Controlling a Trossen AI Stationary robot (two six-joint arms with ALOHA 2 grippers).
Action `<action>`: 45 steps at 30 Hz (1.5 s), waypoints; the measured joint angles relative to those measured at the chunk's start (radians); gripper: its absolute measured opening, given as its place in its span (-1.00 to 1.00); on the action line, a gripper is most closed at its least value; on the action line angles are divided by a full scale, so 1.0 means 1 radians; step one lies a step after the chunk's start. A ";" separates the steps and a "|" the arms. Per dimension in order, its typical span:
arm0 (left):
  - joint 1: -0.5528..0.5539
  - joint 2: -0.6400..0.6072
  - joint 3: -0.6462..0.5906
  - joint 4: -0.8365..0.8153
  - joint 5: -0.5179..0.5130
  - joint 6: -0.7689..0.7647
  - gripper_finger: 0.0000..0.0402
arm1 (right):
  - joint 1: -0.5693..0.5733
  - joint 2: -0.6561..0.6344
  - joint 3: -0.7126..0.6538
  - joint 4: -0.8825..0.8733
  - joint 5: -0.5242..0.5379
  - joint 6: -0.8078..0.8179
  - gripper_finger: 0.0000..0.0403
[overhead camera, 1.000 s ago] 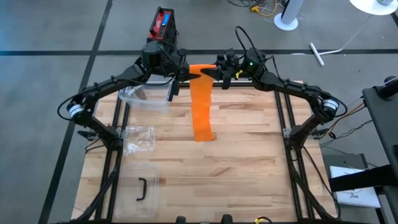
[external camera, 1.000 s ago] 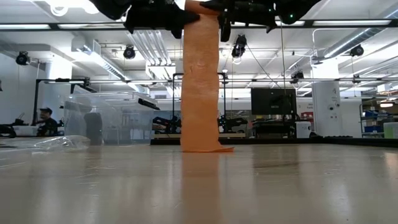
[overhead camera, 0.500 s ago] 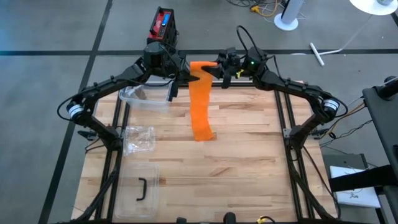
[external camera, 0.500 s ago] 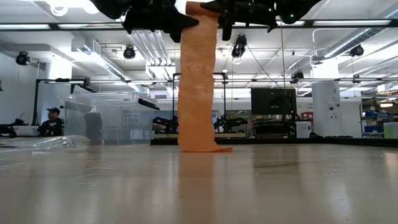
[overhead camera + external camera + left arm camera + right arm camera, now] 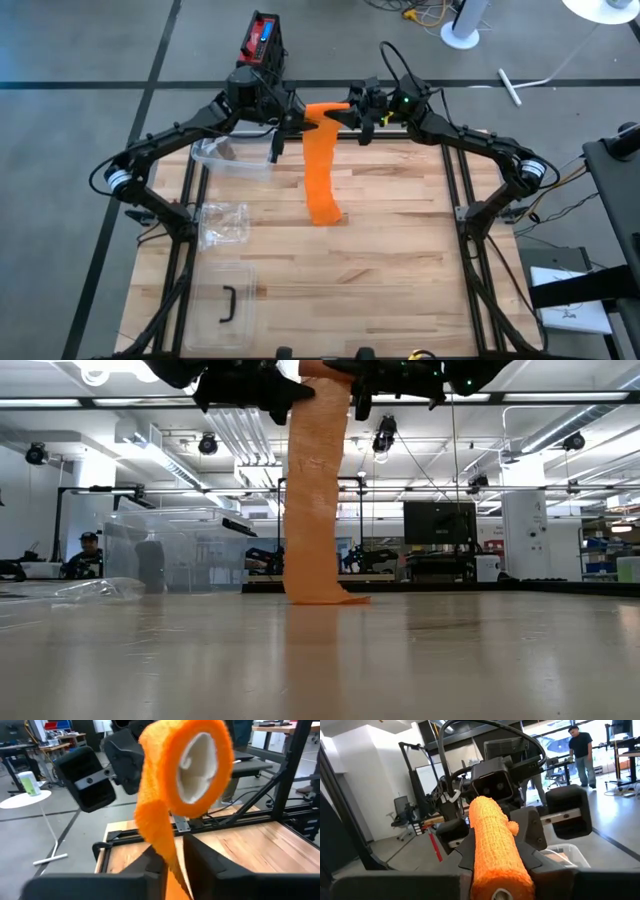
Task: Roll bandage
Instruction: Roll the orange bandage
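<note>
Rolling is under way: from above, the orange bandage [image 5: 322,180] hangs from both grippers at the table's [image 5: 400,260] far edge, its tail reaching the wood beside the clear bin [image 5: 232,157]. At table height, the strip drops straight down and its end folds onto the surface. Past the left gripper [image 5: 170,862], fingers pinch the loose strip just below the roll. Past the right gripper [image 5: 496,870], fingers clamp the roll itself. Next, I judge, the roll must turn, winding up slack.
</note>
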 joint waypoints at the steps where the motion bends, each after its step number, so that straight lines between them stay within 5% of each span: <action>1: 0.000 0.000 0.000 -0.001 0.000 0.000 -0.70 | 0.000 0.000 0.000 0.000 0.002 -0.005 -0.72; 8: 0.013 -0.030 0.000 -0.010 -0.001 0.000 -0.23 | 0.000 -0.001 0.000 0.000 0.031 -0.064 -0.75; 19: 0.018 -0.087 0.000 -0.028 -0.002 -0.089 0.46 | 0.014 -0.001 0.001 0.028 0.079 -0.454 -0.75; 25: 0.019 -0.090 0.000 -0.047 -0.150 -0.024 0.60 | 0.014 -0.002 0.043 0.026 0.077 -0.417 -0.75; 34: 0.006 -0.087 0.000 -0.006 -0.175 -0.008 0.48 | 0.015 -0.002 0.052 0.000 0.065 -0.283 -0.74; 45: -0.010 -0.005 0.000 0.183 -0.124 -0.140 -0.22 | 0.042 0.003 0.052 -0.004 0.075 -0.235 -0.74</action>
